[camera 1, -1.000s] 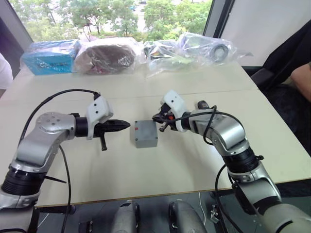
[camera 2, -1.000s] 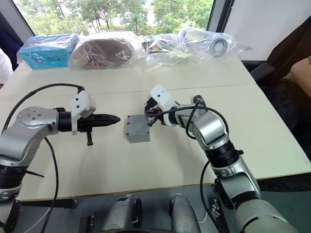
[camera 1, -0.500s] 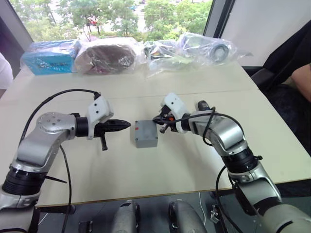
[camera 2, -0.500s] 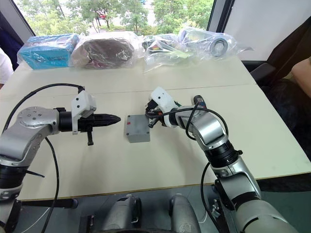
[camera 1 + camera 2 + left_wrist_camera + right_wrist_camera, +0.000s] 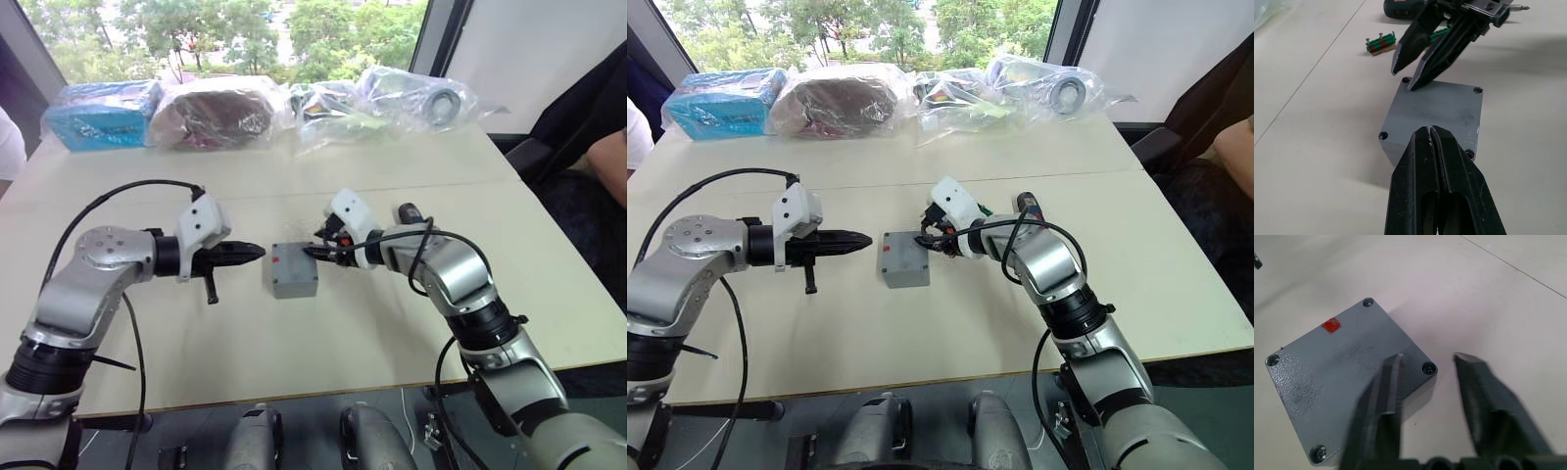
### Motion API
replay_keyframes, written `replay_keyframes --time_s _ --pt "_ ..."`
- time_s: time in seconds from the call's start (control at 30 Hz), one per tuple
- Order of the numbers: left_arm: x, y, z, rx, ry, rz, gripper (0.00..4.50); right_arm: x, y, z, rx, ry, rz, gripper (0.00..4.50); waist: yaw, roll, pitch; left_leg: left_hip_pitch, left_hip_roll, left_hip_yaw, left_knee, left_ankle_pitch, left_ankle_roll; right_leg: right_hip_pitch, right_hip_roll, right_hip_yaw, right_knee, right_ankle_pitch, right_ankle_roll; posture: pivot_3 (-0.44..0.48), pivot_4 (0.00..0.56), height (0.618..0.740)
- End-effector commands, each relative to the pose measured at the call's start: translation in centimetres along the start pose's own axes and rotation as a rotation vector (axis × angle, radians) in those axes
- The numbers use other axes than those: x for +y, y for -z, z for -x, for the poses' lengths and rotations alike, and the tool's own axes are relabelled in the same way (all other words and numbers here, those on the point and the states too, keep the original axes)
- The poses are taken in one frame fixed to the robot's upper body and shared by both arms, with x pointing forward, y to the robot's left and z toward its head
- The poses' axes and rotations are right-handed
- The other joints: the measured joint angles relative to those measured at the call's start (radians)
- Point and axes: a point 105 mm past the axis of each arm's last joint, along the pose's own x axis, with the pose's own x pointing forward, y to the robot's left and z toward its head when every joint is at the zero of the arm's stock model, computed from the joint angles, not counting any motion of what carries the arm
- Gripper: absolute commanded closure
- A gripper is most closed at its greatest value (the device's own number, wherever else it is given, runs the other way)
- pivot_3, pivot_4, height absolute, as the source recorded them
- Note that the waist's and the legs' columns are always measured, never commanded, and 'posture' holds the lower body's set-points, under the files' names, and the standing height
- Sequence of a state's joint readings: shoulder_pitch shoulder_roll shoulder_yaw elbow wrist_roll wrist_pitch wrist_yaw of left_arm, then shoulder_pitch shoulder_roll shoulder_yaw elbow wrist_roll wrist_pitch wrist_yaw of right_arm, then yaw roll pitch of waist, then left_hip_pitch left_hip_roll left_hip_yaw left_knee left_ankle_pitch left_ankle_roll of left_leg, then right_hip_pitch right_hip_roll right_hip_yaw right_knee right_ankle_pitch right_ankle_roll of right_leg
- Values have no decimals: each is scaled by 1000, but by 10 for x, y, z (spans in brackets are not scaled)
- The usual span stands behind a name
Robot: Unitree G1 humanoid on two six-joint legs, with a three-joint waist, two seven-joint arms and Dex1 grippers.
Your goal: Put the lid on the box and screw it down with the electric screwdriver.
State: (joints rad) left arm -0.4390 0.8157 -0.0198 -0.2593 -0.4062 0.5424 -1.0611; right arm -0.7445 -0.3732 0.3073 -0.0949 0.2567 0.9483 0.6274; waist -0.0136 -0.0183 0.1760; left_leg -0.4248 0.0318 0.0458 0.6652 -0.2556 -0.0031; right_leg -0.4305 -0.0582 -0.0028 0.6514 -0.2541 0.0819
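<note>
Table [image 5: 323,343]: pale, seamed top; holds all items below.

Box [image 5: 293,282]: grey, square, at table centre, between the two grippers. Lid [image 5: 1347,367] sits on it, flush; screws show at the corners, a small red mark near one corner.

Left gripper [image 5: 257,253]: level, just to the left of the box, tips near its left side but apart from it. Fingers [image 5: 1422,161] pressed together, holding nothing.

Right gripper [image 5: 312,252]: over the box's right rear corner, pointing down and to the left. Fingers [image 5: 1484,396] parted, nothing between them; one finger lies over the lid by a corner screw, the other past the box's edge. Contact with the lid cannot be told.

Screwdriver [image 5: 406,212]: dark, lying on the table to the right of the box, behind the right forearm; largely hidden.

Green blocks [image 5: 1380,44]: small, with screws on top, on the table beyond the box, near the screwdriver.

Bagged items [image 5: 216,110]: row of clear plastic bags along the table's far edge by the window.
</note>
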Motion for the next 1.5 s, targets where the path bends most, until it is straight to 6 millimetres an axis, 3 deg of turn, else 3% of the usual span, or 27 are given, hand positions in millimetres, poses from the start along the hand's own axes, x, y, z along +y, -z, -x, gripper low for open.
replay_keyframes --time_s 0.03,0.13,0.3,0.5,0.63,0.93,1.27,1.37,1.5 --pt "-1 -15 0 -37 8 -45 4500 -3 -4 8 -10 17 18 975 0 0 0 0 0 0 0 0 0 0 0 0 0 0 0 0 150 740" --pt "-2 -17 -2 -47 14 -47 4500 -10 -13 17 -21 39 30 23 1 0 0 0 0 0 0 0 0 0 0 0 0 0 0 0 150 740" --pt "-6 -30 -6 -103 58 -74 4500 -51 -26 64 98 172 38 23 5 1 1 -1 0 0 0 0 0 0 -1 0 0 0 0 0 150 740" --pt "-10 -49 -12 -167 78 -115 4500 -100 -6 113 319 317 -115 23 1 0 1 0 -1 0 0 0 0 0 -1 0 -2 0 0 0 150 740" --pt "-15 -54 -16 -187 97 -129 4500 -109 10 126 456 323 -232 23 -6 1 1 0 0 1 -1 0 0 0 1 1 -1 0 0 0 150 740" --pt "-25 -63 -19 -223 112 -167 4500 -113 53 124 676 281 -373 23 2 1 1 -1 0 1 -1 0 0 -1 1 1 -2 0 0 0 150 740" --pt "-26 -59 -20 -225 86 -155 4500 -124 84 101 769 312 -467 23 -3 0 0 0 0 1 0 0 0 -1 1 1 -1 0 0 0 150 740" --pt "-26 -54 -20 -209 79 -156 4500 -125 84 95 771 312 -468 665 -3 -1 0 1 0 1 0 0 0 1 1 1 -1 0 0 0 150 740" --pt "-25 -47 -22 -194 77 -147 4500 -126 80 91 769 314 -447 2046 -5 -1 0 3 0 2 0 0 0 3 1 1 -1 1 -1 0 150 740"
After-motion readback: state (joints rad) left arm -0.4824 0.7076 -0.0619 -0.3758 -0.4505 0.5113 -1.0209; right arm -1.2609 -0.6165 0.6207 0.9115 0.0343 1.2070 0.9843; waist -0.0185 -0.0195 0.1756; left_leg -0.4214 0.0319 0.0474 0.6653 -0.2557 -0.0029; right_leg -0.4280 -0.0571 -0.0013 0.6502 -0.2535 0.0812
